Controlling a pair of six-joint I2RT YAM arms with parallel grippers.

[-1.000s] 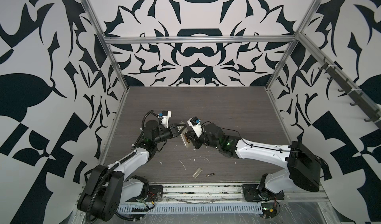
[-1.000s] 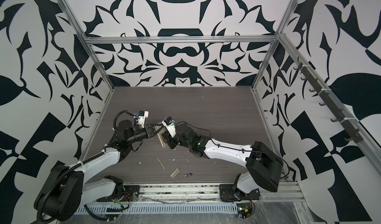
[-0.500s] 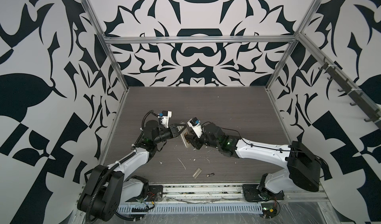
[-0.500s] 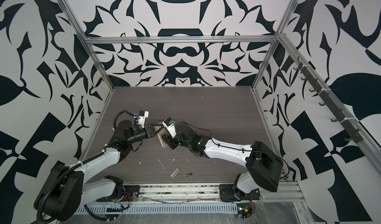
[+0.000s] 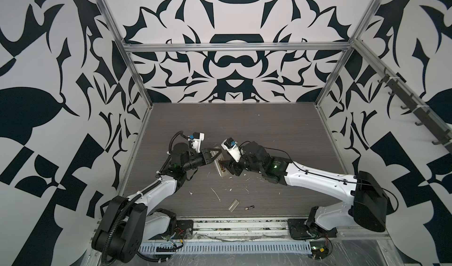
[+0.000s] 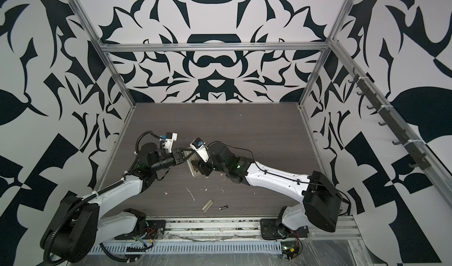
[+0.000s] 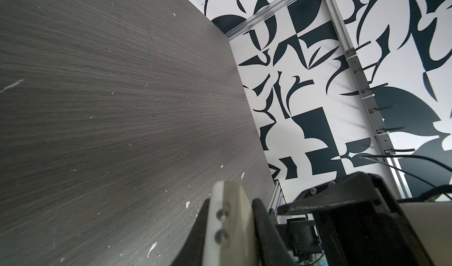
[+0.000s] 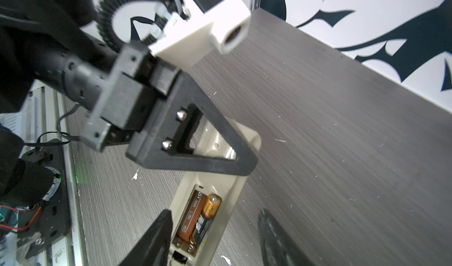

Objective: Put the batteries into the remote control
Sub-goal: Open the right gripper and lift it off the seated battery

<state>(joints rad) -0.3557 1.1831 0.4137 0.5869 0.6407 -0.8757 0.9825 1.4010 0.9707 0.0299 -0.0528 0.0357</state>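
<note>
The remote control lies beige back up, its battery recess uncovered. One battery sits in that recess, beside an unfilled slot. My left gripper is shut on the remote's far end, whose edge shows as remote control between the black fingers of the left gripper. My right gripper is open, its fingertips standing either side of the recess end, holding nothing. In both top views a second battery lies loose on the table near the front edge.
A small loose beige cover lies just left of the loose battery. White scraps are scattered over the dark wood table. Patterned walls and metal frame rails close in the table's sides.
The right gripper's jaws have spread apart over the remote's recess, with the battery left in it. Both arms have barely shifted, and the left still grips the remote.
</note>
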